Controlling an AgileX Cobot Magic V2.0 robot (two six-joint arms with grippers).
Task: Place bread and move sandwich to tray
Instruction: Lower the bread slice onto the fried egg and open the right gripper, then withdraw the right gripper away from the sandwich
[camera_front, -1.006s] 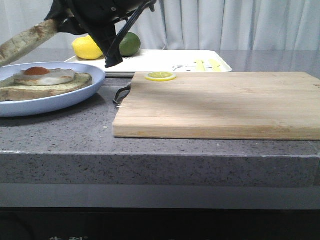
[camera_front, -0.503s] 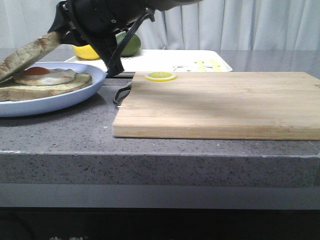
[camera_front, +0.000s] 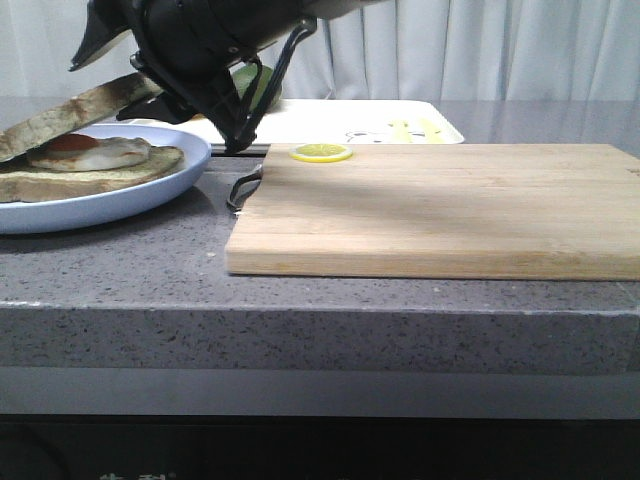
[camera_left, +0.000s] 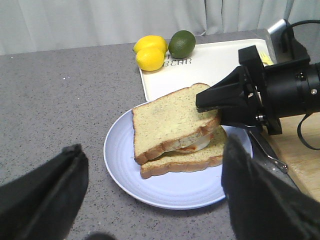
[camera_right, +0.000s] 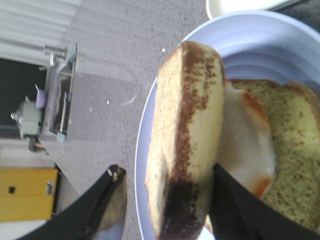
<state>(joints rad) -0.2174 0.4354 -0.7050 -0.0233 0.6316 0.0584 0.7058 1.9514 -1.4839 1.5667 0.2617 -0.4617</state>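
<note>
**Laying the top slice on the egg**

Nearest us, our left gripper (camera_left: 150, 200) hangs over the bare counter (camera_front: 150, 270), jaws spread wide and empty. Beyond it the pale blue plate (camera_left: 165, 187) carries the bottom slice (camera_left: 185, 162) and fried egg (camera_front: 85, 150). We judge the bread (camera_left: 170, 117) should settle flat and square on the egg before we let go; its left edge looks already down, the right still raised. Our right gripper (camera_left: 215, 107) has one finger above and one below the bread's right edge; whether they still pinch it we cannot tell. Farthest, the white tray (camera_left: 210, 60) waits behind the plate.
</note>
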